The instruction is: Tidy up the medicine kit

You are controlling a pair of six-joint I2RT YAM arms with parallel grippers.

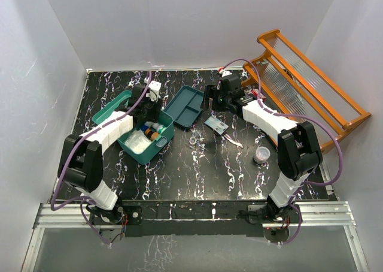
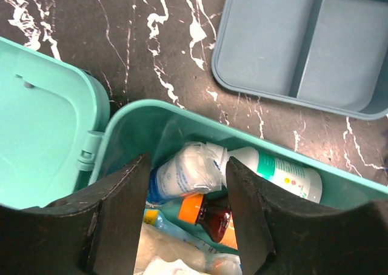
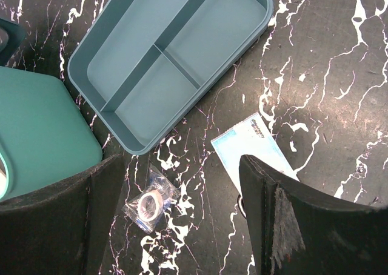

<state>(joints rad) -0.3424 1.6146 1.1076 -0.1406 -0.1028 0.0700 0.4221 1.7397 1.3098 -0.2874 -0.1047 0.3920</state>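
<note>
We judge the step in hand to be dropping supplies into the medicine kit (image 1: 160,149), which sits with its lid open on the left of the table (image 1: 197,170), near the divided tray (image 3: 212,26). To do it well, we should lift the left gripper (image 2: 188,166) straight up so its fingers (image 2: 121,208) do not snag the gauze roll (image 2: 182,175) or brown bottle (image 2: 209,214) below. Those fingers stand about half apart, holding nothing. The right gripper (image 3: 182,163) hangs wide open and empty above a flat packet (image 3: 251,145).
</note>
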